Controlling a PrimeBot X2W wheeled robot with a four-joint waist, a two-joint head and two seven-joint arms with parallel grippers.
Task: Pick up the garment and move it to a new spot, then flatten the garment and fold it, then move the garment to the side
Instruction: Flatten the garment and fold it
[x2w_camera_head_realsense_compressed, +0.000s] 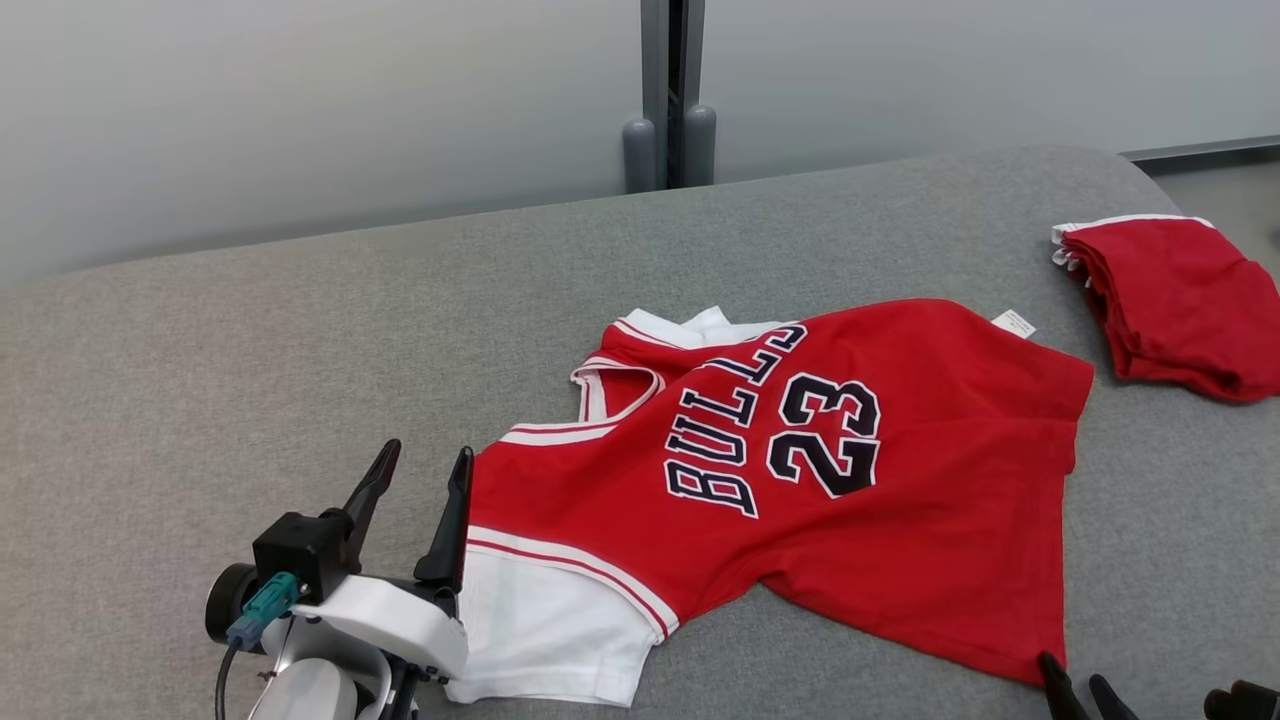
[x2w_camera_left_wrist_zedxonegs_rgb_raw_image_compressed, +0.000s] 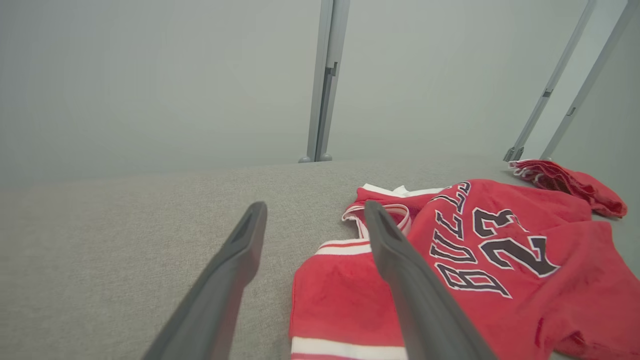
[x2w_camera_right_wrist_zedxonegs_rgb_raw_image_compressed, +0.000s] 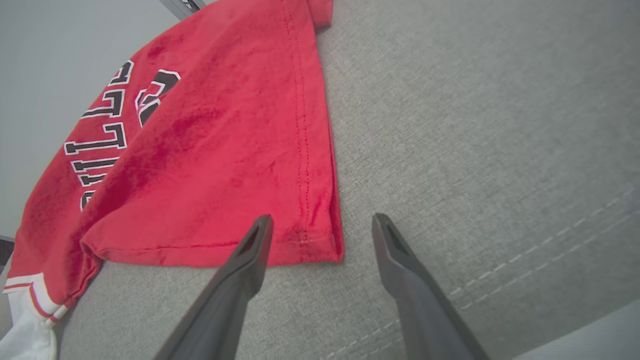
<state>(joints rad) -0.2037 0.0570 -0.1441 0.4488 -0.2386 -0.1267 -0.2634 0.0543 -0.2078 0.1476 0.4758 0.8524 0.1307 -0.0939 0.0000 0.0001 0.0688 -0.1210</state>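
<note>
- The red short-sleeved shirt (x2w_camera_head_realsense_compressed: 900, 450), white at the sleeves and lettered "BULLS 23" in black, lies print-up near the middle of the grey fabric-covered tabletop (x2w_camera_head_realsense_compressed: 250, 350). Its neckline points to the robot's left and its hem to the right.
- It is not flat: the near edge buckles in a ridge, and the far sleeve looks tucked under.
- The left gripper (x2w_camera_head_realsense_compressed: 428, 450) has its two dark fingers spread wide with nothing between them. It sits just beside the near shoulder, by the white sleeve (x2w_camera_head_realsense_compressed: 540, 630).
- The right gripper (x2w_camera_right_wrist_zedxonegs_rgb_raw_image_compressed: 322, 217) is equally wide and empty, its tips either side of the near hem corner (x2w_camera_right_wrist_zedxonegs_rgb_raw_image_compressed: 320, 250). Whether they touch the cloth is hard to judge from this angle.
- Risk: closing here could pinch only the top layer, so the back would sag and bunch when lifted.
- Risk: the left fingers stand mostly off the cloth and may close on nothing or catch only the sleeve cuff.
- Risk: an uneven pull could twist the shirt or drag it into the second bundled red garment (x2w_camera_head_realsense_compressed: 1180, 300) at the far right.
</note>
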